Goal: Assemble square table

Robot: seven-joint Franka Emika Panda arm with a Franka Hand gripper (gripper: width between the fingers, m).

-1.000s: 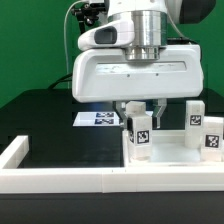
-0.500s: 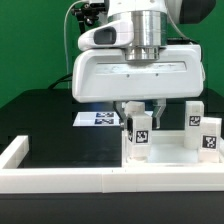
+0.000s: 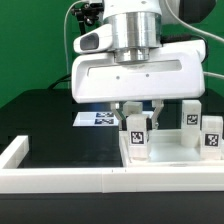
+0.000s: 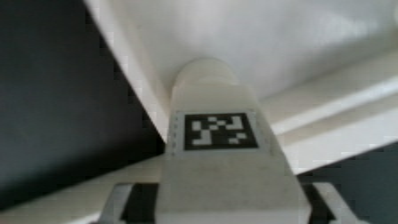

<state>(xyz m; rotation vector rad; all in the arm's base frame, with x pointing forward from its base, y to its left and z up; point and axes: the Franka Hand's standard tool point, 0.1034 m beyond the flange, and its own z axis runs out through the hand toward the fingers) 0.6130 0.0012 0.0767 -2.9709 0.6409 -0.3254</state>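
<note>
My gripper (image 3: 138,112) is shut on a small white leg (image 3: 138,133), which stands upright at the near left corner of the white square tabletop (image 3: 170,152). The leg's black-white tag faces the exterior camera. Two more tagged legs (image 3: 190,114) (image 3: 212,134) stand on the slab toward the exterior view's right. In the wrist view the held leg (image 4: 219,120) runs out from between the two fingers (image 4: 134,205) of my gripper (image 4: 222,208), with the pale tabletop (image 4: 311,45) beyond it. The leg's lower end is hidden behind its own body.
The marker board (image 3: 97,119) lies flat on the black table behind the leg, at the exterior view's left of it. A long white rail (image 3: 60,180) borders the front of the black surface, with a raised end (image 3: 12,150) at the left.
The hand has closed on the leg and turned about its upright axis. The leg's tag has shifted slightly to the exterior view's left.
</note>
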